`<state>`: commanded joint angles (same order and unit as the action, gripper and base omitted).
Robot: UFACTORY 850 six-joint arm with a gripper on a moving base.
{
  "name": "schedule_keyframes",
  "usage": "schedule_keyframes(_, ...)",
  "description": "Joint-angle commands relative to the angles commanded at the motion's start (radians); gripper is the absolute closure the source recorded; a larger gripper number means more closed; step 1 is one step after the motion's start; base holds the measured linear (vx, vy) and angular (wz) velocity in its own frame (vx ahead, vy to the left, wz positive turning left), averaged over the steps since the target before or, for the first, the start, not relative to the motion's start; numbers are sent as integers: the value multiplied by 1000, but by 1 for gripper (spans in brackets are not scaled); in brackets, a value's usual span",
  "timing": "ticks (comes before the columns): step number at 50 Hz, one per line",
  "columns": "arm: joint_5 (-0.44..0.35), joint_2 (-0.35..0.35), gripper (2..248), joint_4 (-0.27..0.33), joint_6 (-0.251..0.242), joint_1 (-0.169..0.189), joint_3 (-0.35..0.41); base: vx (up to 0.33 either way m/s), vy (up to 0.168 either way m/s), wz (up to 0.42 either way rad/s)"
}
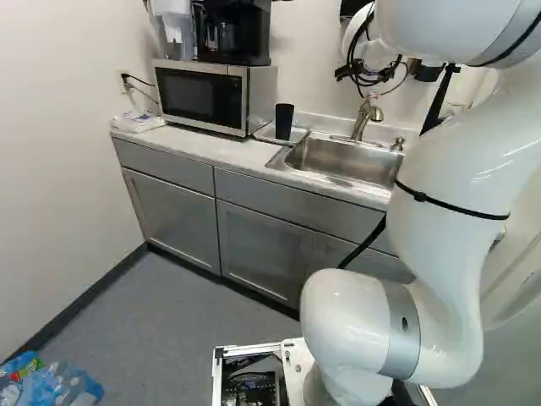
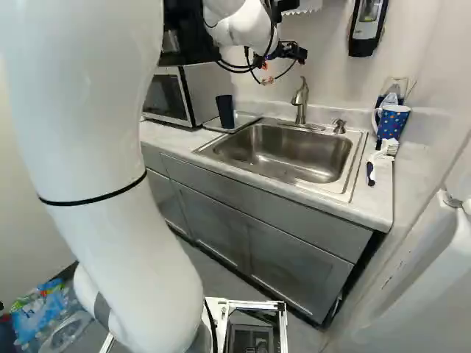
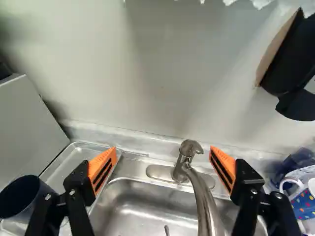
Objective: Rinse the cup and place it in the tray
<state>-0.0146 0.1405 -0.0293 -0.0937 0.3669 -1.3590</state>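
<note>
Dark-blue cup stands on the tray, left of the claw (gaping wide, gripping nothing).

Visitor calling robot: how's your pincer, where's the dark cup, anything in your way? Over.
Pincer open, empty. Dark cup upright in tray. Faucet over sink, might need steering around. Over.
</note>
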Motion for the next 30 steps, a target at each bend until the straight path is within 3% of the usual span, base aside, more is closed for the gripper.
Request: schedule_keyframes(30,10,-135,3,0,0,-33,140,0,0,0)
